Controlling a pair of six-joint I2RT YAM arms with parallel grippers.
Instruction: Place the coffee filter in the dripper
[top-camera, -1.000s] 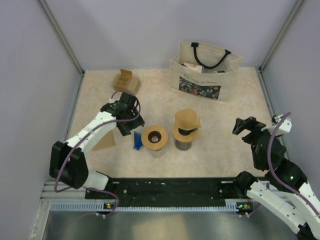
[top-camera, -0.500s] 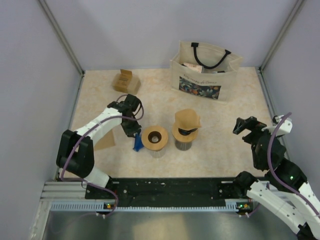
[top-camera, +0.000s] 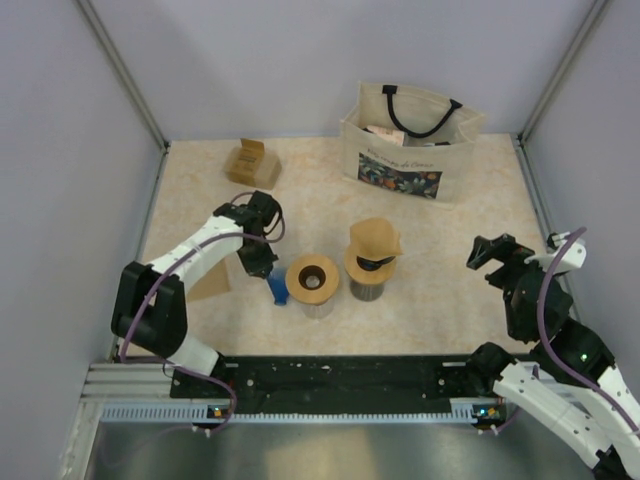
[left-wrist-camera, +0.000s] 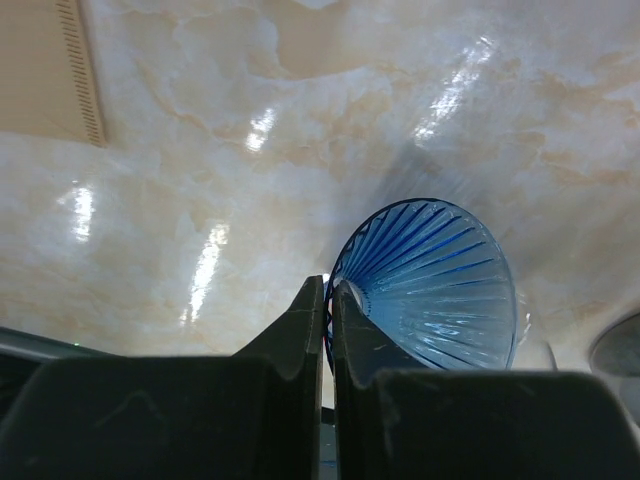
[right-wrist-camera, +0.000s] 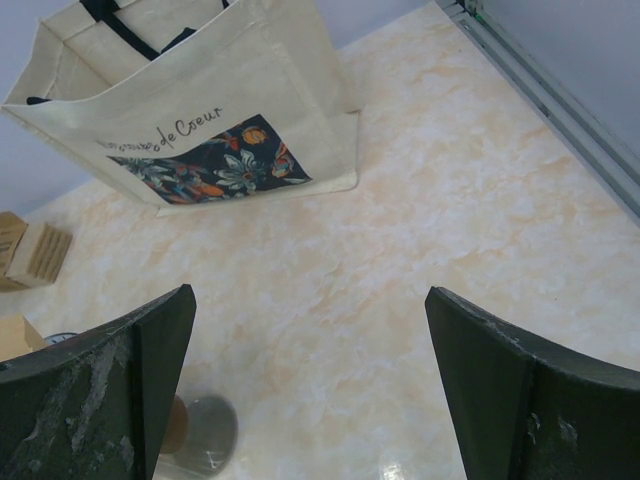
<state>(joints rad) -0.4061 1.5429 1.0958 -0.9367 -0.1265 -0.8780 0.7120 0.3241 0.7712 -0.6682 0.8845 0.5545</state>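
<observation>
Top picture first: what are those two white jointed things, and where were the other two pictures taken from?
They are two robot arms, bolted at the near edge of a marbled table. A fixed camera above and behind them took that picture. The other two pictures come from a small camera on each wrist, looking out past that arm's own claw.

The left claw is pinched shut on the rim of a blue ribbed plastic cone, the coffee dripper. The right claw is open and holds nothing.

On the table are a cream cloth tote bag with black handles, a small cardboard box, a clear glass cup topped with a tan ring, a clear glass cup capped with folded brown paper, and a flat brown paper filter beside the left arm.
</observation>
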